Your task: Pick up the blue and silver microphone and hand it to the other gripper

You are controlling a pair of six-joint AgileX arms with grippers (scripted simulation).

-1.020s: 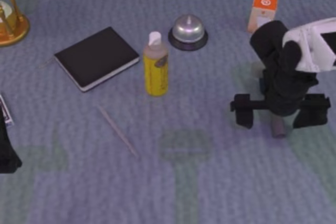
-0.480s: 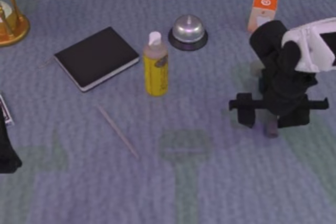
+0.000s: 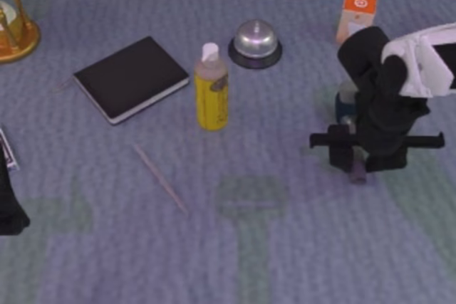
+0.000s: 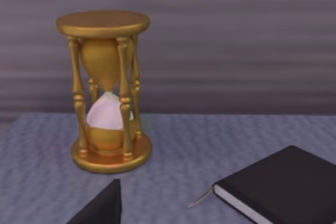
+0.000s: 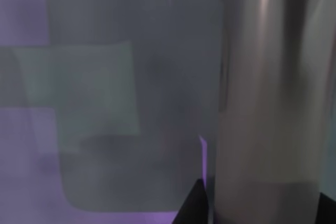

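Gold hourglass [image 4: 108, 92] at the far left, black notebook [image 3: 131, 78], yellow bottle [image 3: 211, 88] beside a silver bell [image 3: 255, 43], orange box [image 3: 355, 16], thin stick [image 3: 159, 178] lying loose.

Your counter [image 3: 285, 261] is covered in a ribbed blue-violet cloth with paler green patches. At its far left edge stands a golden hourglass [image 3: 14, 30]. Near it lies a black notebook [image 3: 130, 78], and just right of that a yellow bottle [image 3: 211, 92] stands upright. Behind the bottle sits a silver bell [image 3: 255, 42]. Toward the far right you have an orange and white box [image 3: 355, 16]. A thin pale stick [image 3: 159, 178] lies slantwise in front of the notebook.
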